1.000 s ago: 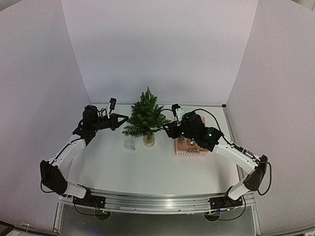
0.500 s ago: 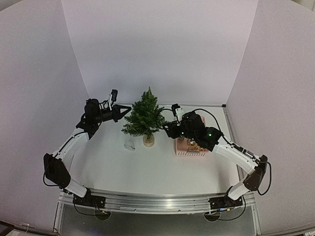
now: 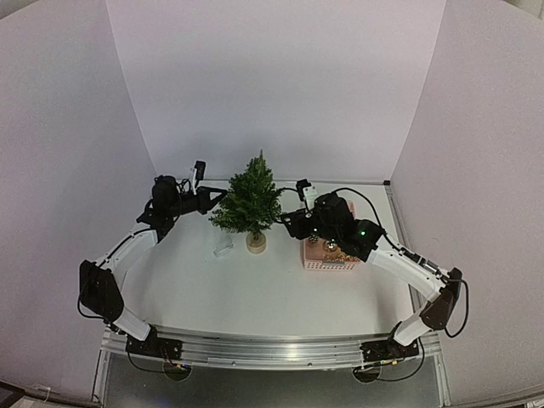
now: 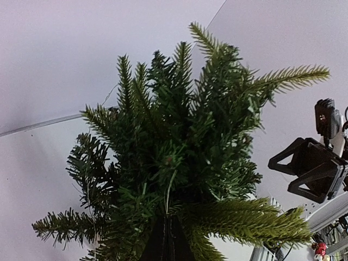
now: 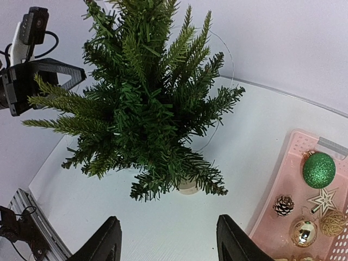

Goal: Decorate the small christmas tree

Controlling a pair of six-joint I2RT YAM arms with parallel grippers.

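Note:
The small christmas tree [image 3: 251, 202] stands mid-table on its tan base [image 3: 256, 243]; it fills the left wrist view [image 4: 179, 147] and shows in the right wrist view [image 5: 141, 103]. My left gripper [image 3: 214, 200] is at the tree's upper left side, shut [image 4: 167, 228] on a thin pale wire that runs from the fingertips into the branches. The wire [image 5: 231, 65] loops round the tree's far side. My right gripper [image 3: 286, 223] is open and empty [image 5: 169, 244], just right of the tree above the table.
A pink basket [image 3: 327, 262] right of the tree holds a green ball [image 5: 318, 169], a pinecone [image 5: 284, 205], a gold star [image 5: 322, 200] and gold balls [image 5: 303, 232]. A small clear piece [image 3: 223, 246] lies on the table left of the base.
My left gripper has risen and moved back and right along the tree's left side, still shut. The clear piece on the table shifted slightly. The right arm has not moved.

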